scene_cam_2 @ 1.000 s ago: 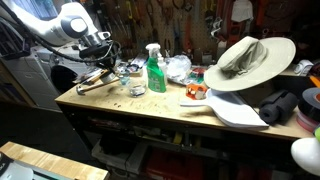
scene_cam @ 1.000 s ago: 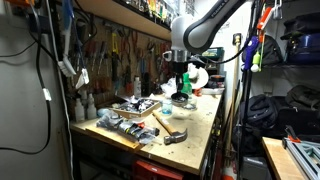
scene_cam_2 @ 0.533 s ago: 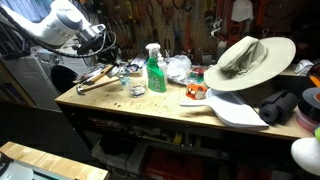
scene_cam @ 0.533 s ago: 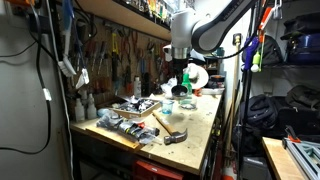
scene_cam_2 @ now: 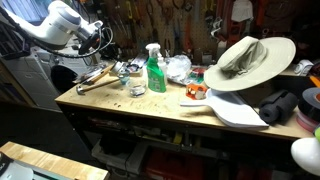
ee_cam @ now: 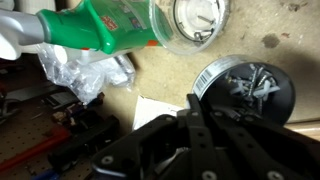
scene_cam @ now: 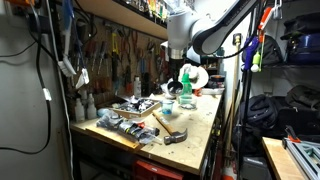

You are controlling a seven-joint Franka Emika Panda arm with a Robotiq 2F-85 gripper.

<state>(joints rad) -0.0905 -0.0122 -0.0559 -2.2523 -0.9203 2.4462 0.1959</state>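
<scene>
My gripper hangs above the workbench with its black fingers together and the rim of a tin between them. It shows in both exterior views, raised over the bench's cluttered end. Right below it in the wrist view are the round tin of screws, a clear glass jar and a green spray bottle. The bottle and the jar stand on the bench near the tin. The gripper holds only the tin.
A hammer lies near the bench's front corner. Crumpled clear plastic lies beside the bottle. A wide-brimmed hat and a white dustpan take up the other end. Tools hang on the back wall.
The gripper has risen with the tin, away from the jar, with the arm pulling up and back. Nothing else on the bench has moved.
</scene>
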